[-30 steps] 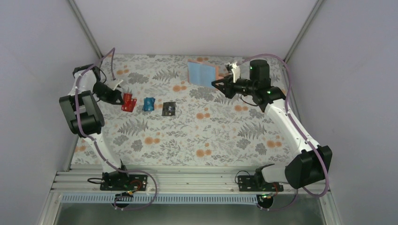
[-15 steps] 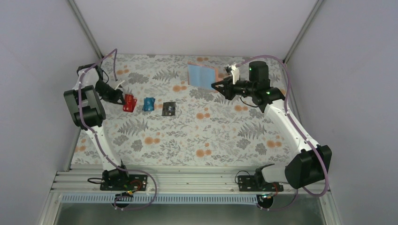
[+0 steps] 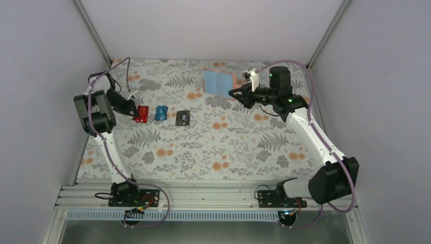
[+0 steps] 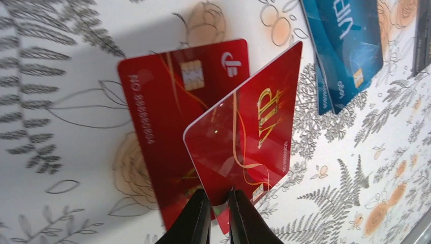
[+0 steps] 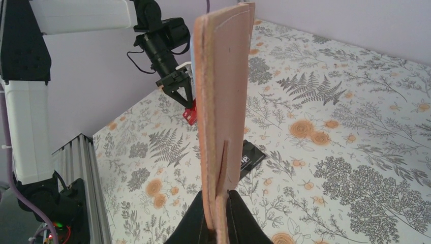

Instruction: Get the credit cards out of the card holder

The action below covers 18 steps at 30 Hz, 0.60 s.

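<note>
In the left wrist view, the lower corner of the tilted red plastic VIP card (image 4: 244,137) is hidden between the fingertips of the left pincer (image 4: 218,203). This card also covers part of the flat red chip card (image 4: 162,117) beneath it. The overlapping bright blue plastic cards (image 4: 350,46) run off the top edge. The black card (image 4: 424,30) is a mere sliver at the right edge.

In the right wrist view, the tan leather card holder (image 5: 223,101), nipped in the right pincer (image 5: 217,203), turns its inner side away and hides part of the black card. From above, the card markings are too small to read.
</note>
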{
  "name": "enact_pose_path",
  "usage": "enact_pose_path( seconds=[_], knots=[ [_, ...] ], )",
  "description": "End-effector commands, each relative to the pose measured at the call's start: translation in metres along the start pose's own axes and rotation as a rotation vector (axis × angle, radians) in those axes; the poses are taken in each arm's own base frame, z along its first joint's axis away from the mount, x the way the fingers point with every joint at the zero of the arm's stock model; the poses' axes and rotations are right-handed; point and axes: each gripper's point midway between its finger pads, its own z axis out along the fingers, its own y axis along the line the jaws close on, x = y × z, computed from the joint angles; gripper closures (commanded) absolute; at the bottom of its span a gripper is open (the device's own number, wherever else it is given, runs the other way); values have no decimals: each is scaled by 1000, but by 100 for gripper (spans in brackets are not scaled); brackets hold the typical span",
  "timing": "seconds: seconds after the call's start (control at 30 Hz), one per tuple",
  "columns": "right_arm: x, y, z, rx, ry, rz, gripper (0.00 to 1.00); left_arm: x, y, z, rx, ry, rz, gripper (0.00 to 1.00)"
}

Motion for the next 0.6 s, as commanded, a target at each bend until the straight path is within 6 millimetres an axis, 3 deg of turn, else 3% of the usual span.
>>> enact_pose_path(
  seconds=[0.0,0.17,0.27,0.37,0.47,0.57],
  knots=[
    [-1,4,0,-28,-3,-16,96,-12,12,-11,-62,-11,25,89],
    [-2,6,-1,-36,-6,-18,96,-16,20,-17,-104,-7,18,84],
    [-2,7,0,-44,-4,-16,96,-19,19,-23,-117,-21,22,65],
    [-3,10,-1,-60,-4,-15,96,-30,9,-43,-132,-80,53,50],
    [-3,16,-2,-86,-8,-21,96,-52,-20,-80,-128,-217,114,42],
    [-8,27,-6,-136,-25,-37,96,-79,-85,-130,-35,-434,234,31]
  ],
)
